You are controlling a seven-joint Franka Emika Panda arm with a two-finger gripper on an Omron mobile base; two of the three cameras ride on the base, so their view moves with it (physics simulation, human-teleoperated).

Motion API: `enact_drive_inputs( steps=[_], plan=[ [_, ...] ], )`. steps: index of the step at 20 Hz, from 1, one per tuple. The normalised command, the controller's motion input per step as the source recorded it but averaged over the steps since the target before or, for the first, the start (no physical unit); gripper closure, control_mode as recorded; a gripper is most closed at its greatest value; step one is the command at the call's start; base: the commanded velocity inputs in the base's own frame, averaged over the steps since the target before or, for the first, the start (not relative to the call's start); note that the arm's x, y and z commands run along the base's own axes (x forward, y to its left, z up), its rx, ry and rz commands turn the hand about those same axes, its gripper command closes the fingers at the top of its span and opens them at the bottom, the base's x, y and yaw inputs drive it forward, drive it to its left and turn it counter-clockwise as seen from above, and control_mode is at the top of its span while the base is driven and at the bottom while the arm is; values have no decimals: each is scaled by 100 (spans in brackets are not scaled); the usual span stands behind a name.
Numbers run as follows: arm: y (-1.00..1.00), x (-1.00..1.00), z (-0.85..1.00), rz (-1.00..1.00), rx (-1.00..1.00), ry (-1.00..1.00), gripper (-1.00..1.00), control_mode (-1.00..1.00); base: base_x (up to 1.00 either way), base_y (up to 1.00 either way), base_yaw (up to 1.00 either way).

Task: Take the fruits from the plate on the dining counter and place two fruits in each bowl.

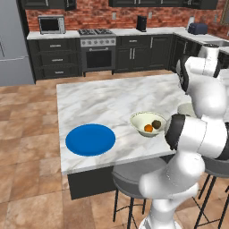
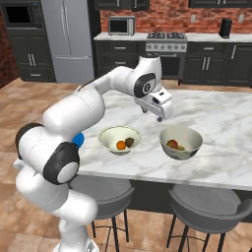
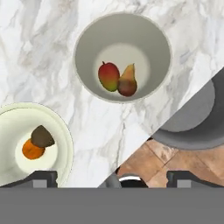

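plate [image 1: 90, 139]: I'm seeing it bare at the left end of the dining counter [image 1: 112, 100], nothing left on it to lift
cream bowl [image 2: 119, 140]: it's holding the orange [image 2: 120, 145] and the dark kiwi-like fruit [image 2: 130, 142], the two touching; I'm judging both light and firm, the orange round enough to roll between pads, so I'd be taking it across its widest part
grey bowl [image 2: 181, 142]: just beside the cream one, apart from it; it's carrying the mango [image 3: 109, 75] and the tan-brown fruit [image 3: 127, 82], leaning on each other; mango skin looks smooth, I'm guessing slippery, best pinched across the short axis
gripper [image 2: 158, 110]: I'm holding it above the counter between and behind the two bowls, fingers spread wide, nothing between them
progress: I'm counting two fruits per bowl, so I'm treating the sort as done
risk: bowls look rigid and probably slide on marble if I'm bumping a rim while pulling away
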Motion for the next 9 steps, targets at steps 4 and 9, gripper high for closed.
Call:
enact_drive_inputs(
  steps=[4,9],
  plan=[
    [100,-35,24,29,-5,5,-100,-100,0,0,0],
    [100,-58,10,35,-10,6,-100,-100,0,0,0]
  ],
)
